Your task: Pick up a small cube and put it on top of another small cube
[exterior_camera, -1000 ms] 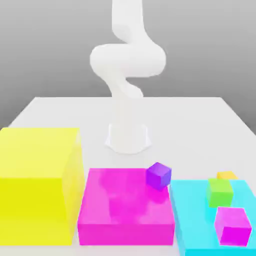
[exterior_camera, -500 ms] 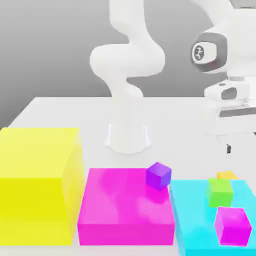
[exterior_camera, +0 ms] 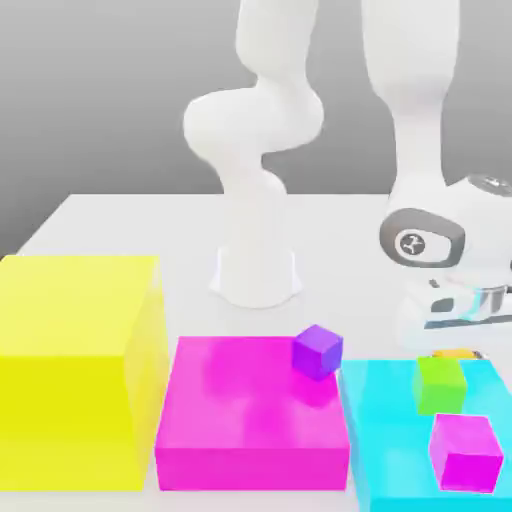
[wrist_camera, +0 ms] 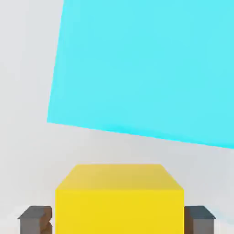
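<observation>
A small yellow cube (exterior_camera: 456,353) rests on the white table just behind the cyan block (exterior_camera: 385,430), at the exterior view's right. My gripper (exterior_camera: 455,344) has come down over it. In the hand view the yellow cube (wrist_camera: 119,199) sits between my two dark fingers (wrist_camera: 34,219), with a gap at the left one, so my gripper (wrist_camera: 117,219) is still open around it. A small green cube (exterior_camera: 440,385) and a small magenta cube (exterior_camera: 465,450) sit on the cyan block. On the far corner of the magenta block (exterior_camera: 240,420) stands a small purple cube (exterior_camera: 318,351).
A tall yellow block (exterior_camera: 75,370) stands at the exterior view's left, beside the magenta block. The arm's white base (exterior_camera: 256,275) rises behind the blocks at the table's middle. In the hand view the cyan block (wrist_camera: 146,68) lies just beyond the yellow cube.
My hand has come down from high above at the right to the yellow cube behind the cyan block, and the fingers are around it but have not yet closed on it. The cubes have not moved.
</observation>
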